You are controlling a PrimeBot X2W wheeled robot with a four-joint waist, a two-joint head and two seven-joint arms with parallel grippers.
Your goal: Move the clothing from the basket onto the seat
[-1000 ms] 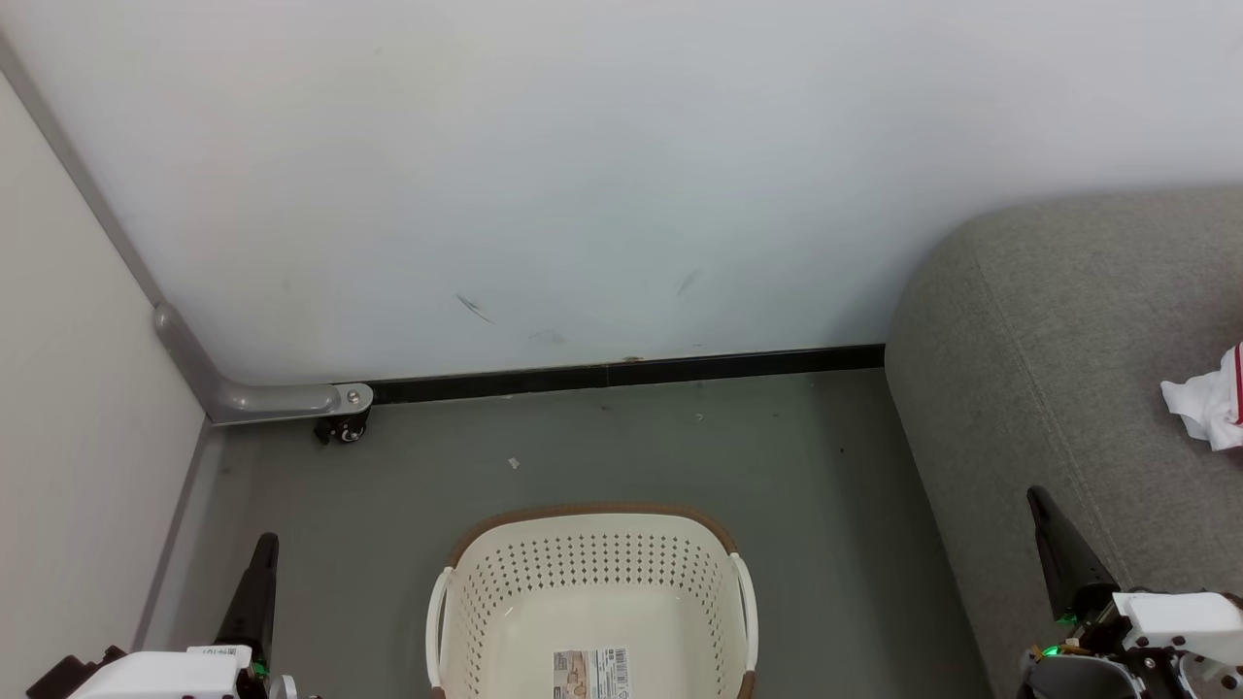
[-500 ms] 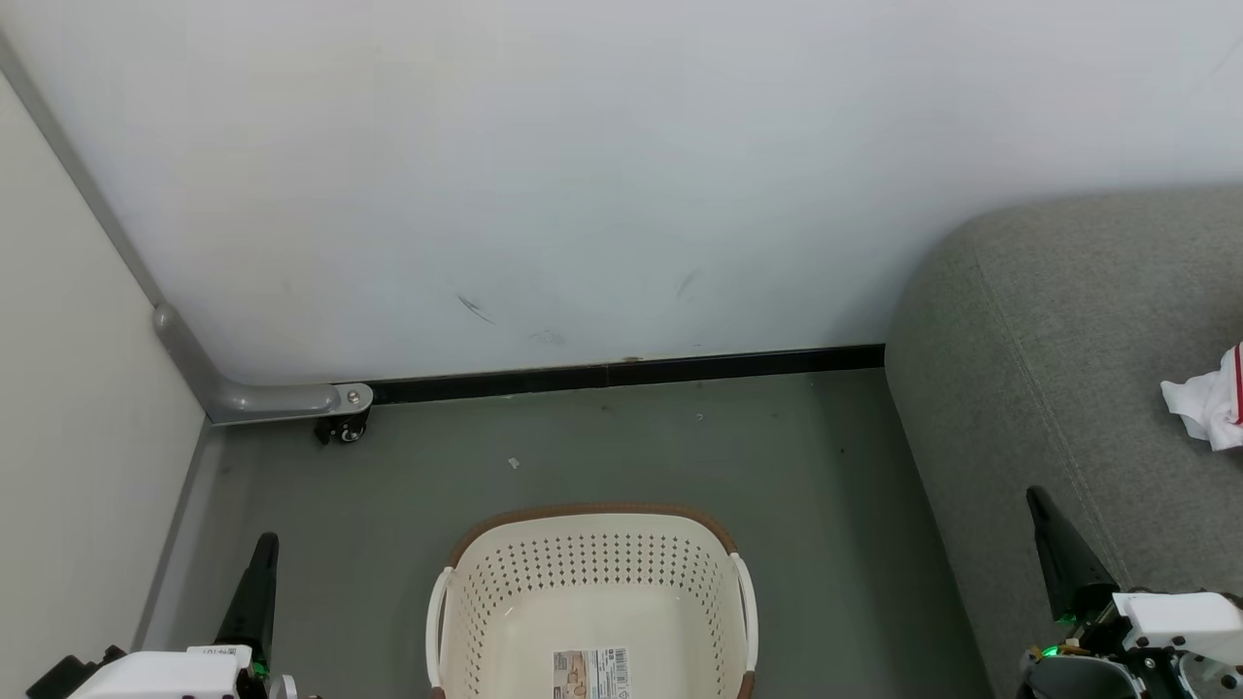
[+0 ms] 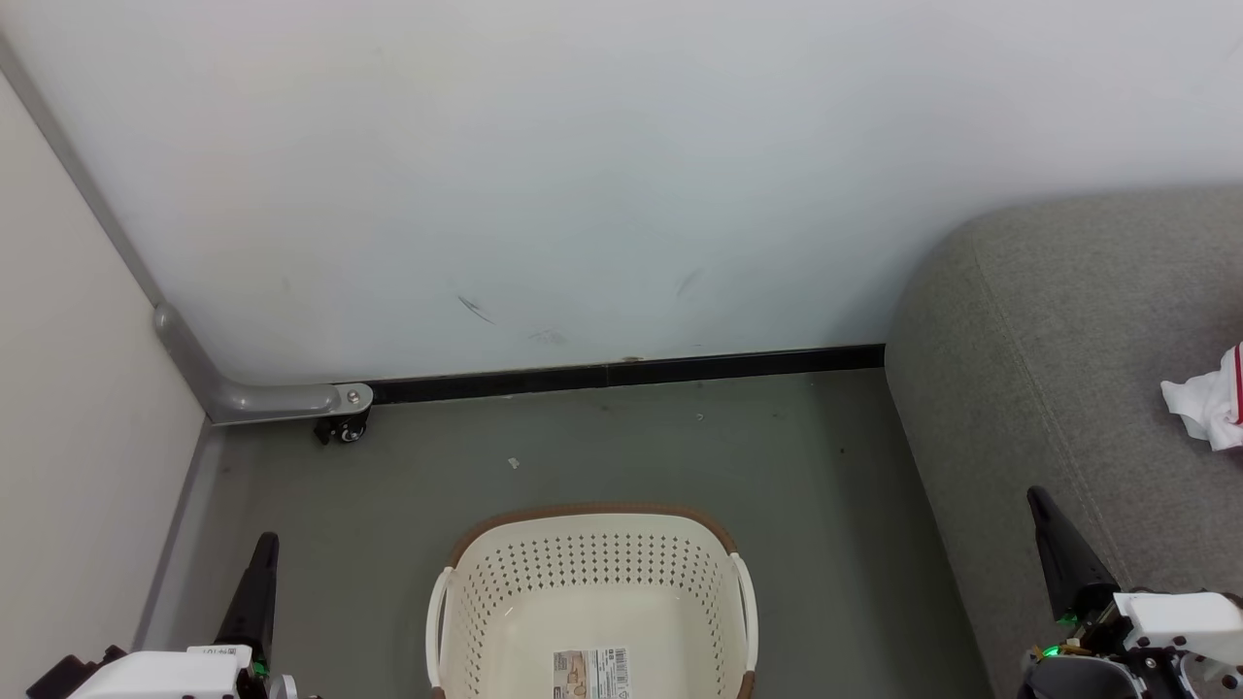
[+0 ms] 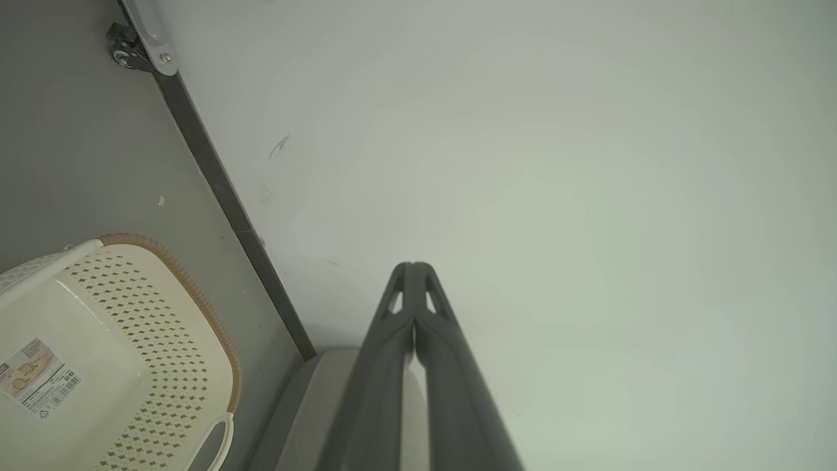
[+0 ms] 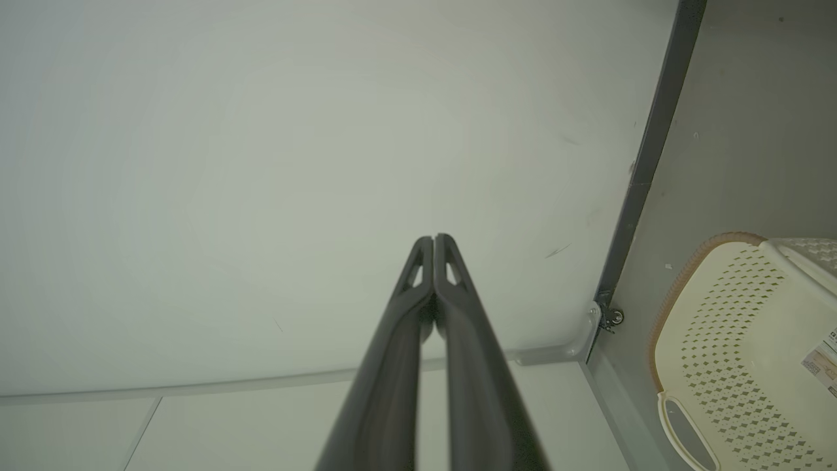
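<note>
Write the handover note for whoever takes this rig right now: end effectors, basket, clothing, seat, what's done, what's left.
Left end effector: shut, holding nothing, to the left of the basket and apart from it.
Right end effector: shut, holding nothing, on the seat's side of the basket.
Basket: on the floor; the inside that shows holds just a paper label.
Clothing: crumpled white fabric with a red stripe lies on the seat, cut off by the head view's right edge.
Done: nothing that the pictures show.
Left: check the basket's near end, which is out of frame; then move the clothing from the seat into the basket.
</note>
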